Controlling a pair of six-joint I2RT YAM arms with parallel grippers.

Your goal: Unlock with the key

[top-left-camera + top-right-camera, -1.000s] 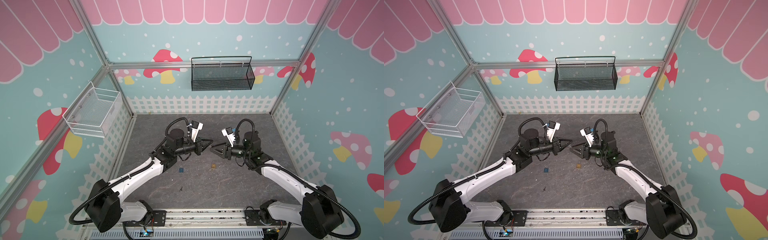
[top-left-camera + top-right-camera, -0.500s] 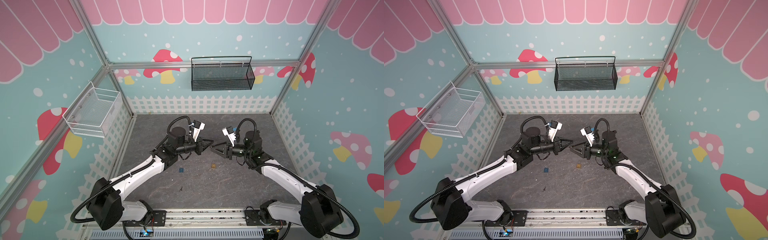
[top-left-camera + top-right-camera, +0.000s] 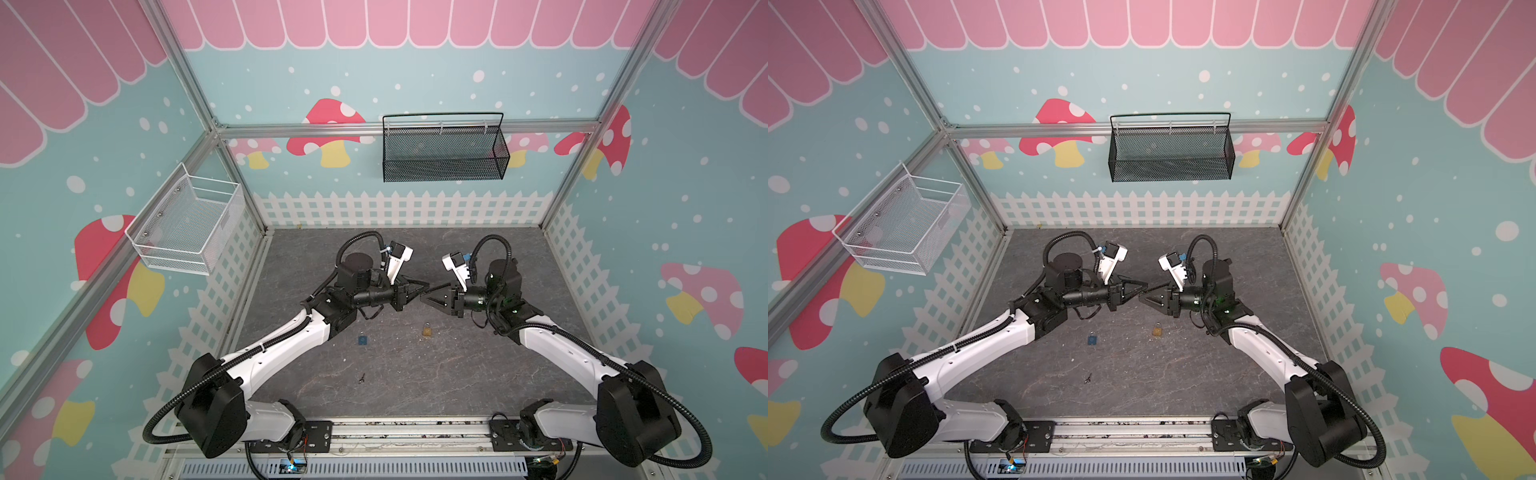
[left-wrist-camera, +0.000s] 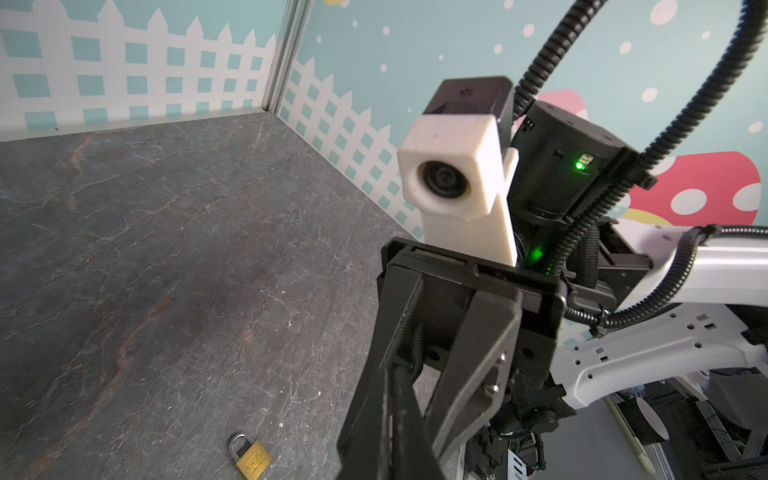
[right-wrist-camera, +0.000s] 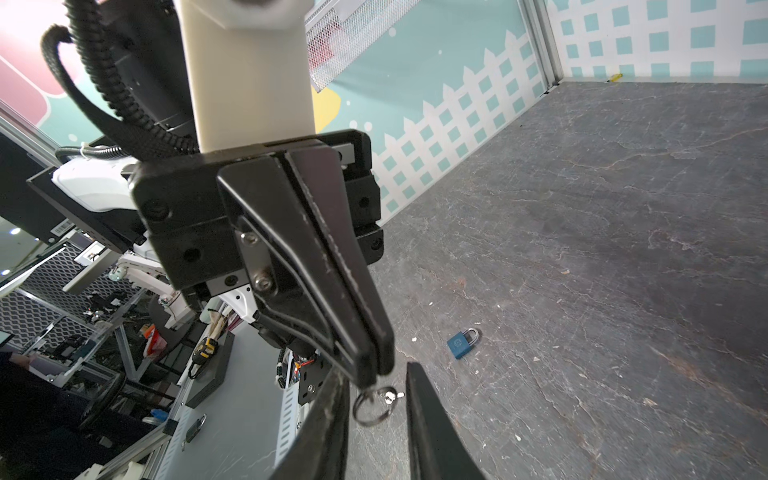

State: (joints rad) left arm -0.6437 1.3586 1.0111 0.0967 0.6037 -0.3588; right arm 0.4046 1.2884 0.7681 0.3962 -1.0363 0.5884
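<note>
No legible text; brass padlock [image 4: 252,458] emblem too small.

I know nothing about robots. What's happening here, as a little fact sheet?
Left jaws: shut, pinching a small key on a ring, up in the air
Right jaws: apart, either side of that key
Blue padlock: flat on the table, untouched
Gold padlock: flat on the table, apart from the blue one, untouched
Unlocking: not yet begun

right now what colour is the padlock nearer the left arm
The padlock is blue; clearest in the right wrist view.
</note>
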